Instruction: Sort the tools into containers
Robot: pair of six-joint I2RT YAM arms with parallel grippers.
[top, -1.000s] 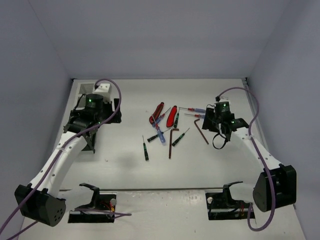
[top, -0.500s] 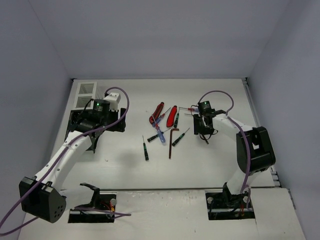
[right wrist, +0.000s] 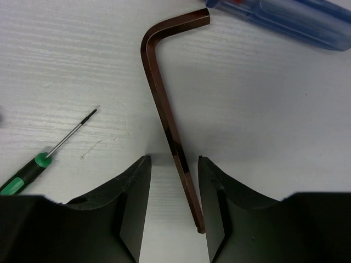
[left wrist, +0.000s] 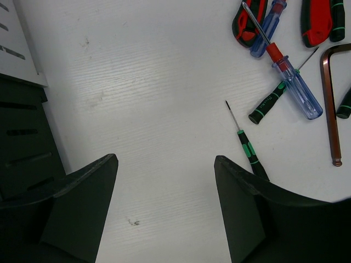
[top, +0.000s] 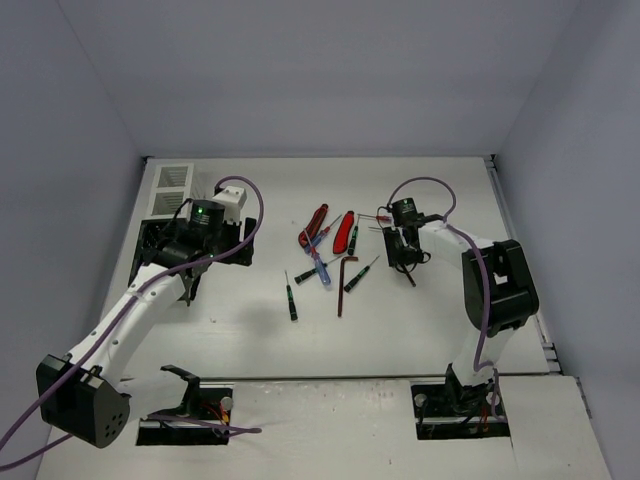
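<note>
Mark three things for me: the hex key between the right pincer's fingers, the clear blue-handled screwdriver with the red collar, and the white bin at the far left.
hex key (right wrist: 169, 126), right wrist view, middle of its long arm.
blue screwdriver (left wrist: 299, 90), left wrist view, clear blue handle.
white bin (top: 168, 204), top view, slatted near wall.

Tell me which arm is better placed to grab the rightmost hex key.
Right. The right gripper straddles the hex key, a finger on each side of its shank. The left gripper hangs open by the bins, far from it.
</note>
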